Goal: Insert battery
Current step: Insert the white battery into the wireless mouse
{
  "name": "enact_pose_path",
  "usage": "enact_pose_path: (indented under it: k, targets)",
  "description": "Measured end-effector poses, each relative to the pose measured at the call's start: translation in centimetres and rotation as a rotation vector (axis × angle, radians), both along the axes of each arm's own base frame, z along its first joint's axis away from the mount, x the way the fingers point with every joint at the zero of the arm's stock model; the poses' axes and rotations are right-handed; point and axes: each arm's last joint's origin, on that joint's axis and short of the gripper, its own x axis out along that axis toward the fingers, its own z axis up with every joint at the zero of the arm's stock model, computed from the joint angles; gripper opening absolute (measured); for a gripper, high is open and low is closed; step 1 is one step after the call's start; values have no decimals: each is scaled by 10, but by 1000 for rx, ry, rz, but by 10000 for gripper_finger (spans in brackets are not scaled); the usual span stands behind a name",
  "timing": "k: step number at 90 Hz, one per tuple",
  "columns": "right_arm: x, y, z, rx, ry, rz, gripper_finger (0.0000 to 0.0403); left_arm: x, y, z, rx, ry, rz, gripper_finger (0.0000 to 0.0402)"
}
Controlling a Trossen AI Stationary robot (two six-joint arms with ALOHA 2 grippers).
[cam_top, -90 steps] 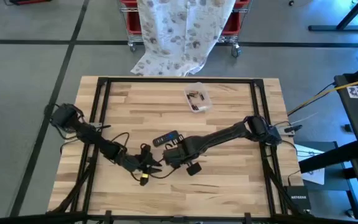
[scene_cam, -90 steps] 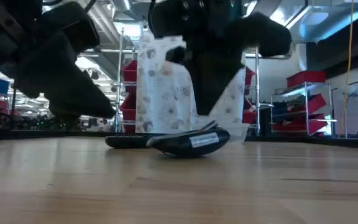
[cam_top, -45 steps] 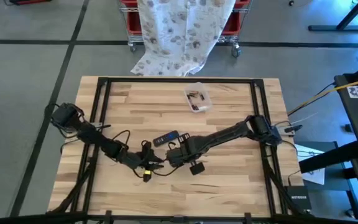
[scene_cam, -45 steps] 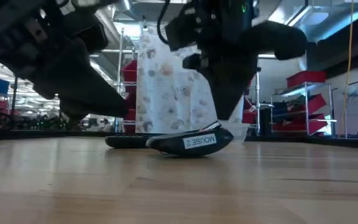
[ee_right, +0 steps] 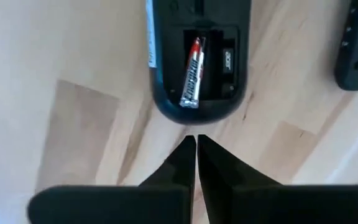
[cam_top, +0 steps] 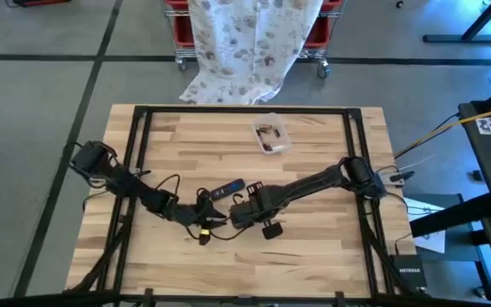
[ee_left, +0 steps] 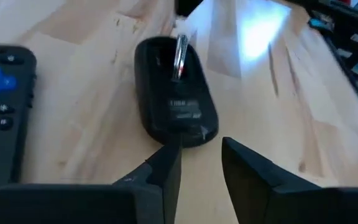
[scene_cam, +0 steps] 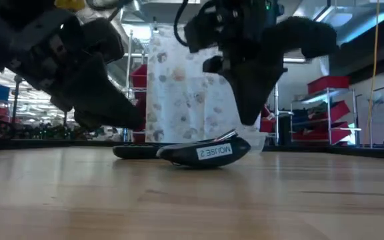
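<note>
Low centre in the overhead frame, the upturned black mouse (ee_right: 199, 59) lies on the wooden surface (cam_top: 314, 239), battery (ee_right: 192, 73) tilted in its open compartment. Right end effector (ee_right: 196, 149) hovers pinched closed, empty; left end effector (ee_left: 201, 162) slightly parted, empty, beside the remote (ee_left: 2, 106).

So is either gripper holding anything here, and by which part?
Nothing is held. The silver and red battery lies tilted in the upturned black mouse; the right gripper is shut and empty, the left gripper open.
</note>
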Motion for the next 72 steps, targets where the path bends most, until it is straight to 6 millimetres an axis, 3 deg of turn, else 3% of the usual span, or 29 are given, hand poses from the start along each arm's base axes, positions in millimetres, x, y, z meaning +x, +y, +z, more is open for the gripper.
enact_pose_path:
  k: [23, 49, 72]
  targets:
    - [4, 4, -6, 81, -51, -8, 1, 3, -2, -15, -2, 2, 1, 96]
    - [0, 0, -22, 18, -53, -48, 1, 10, -3, -25, 15, 33, 1, 96]
    - [0, -1, -23, -10, -51, -49, 1, 15, -2, -27, 19, 37, 10, 96]
